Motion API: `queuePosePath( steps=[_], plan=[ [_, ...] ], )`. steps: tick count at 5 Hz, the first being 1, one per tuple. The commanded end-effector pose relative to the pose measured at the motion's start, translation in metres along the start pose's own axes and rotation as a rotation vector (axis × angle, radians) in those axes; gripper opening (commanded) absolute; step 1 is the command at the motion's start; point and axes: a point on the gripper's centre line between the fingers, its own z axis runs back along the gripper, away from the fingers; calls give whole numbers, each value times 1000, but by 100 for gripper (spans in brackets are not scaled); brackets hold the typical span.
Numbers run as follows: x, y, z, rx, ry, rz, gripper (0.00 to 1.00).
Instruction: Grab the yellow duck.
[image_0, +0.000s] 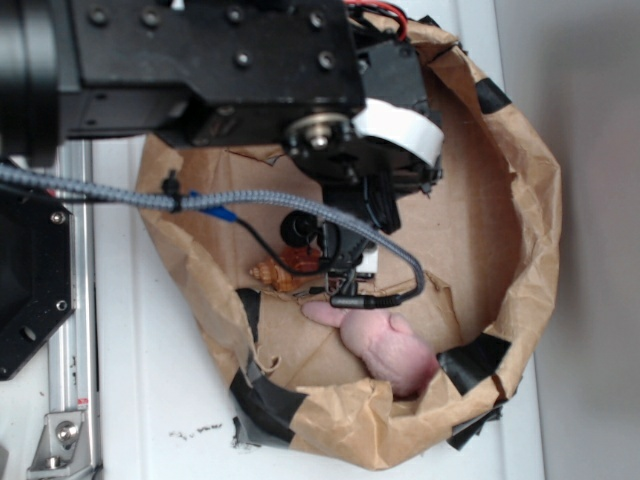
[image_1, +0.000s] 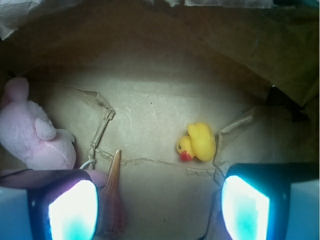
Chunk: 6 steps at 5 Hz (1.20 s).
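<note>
End effector (image_1: 159, 207) spread apart, yellow duck (image_1: 196, 142) lying free near the paper wall (image_1: 260, 60).

A white tabletop (image_0: 130, 400) carries a wide, shallow basin of crumpled brown paper (image_0: 535, 230) patched with black tape, filling the middle and right of the exterior frame. A silver metal rail (image_0: 72, 330) runs down the left edge, beside a black plate (image_0: 30, 280). A few dark specks (image_0: 195, 433) dot the white surface at lower left, just outside the paper's rim.
</note>
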Motion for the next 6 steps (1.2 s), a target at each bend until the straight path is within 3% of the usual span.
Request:
queuePosePath(
  steps=[1,4,6],
  plan=[
    [13,-4,15,6,-52,-13,100],
    [14,-5,-15,7,-81,73,100],
    [19,-2,-33,2,-55,97,100]
  ],
)
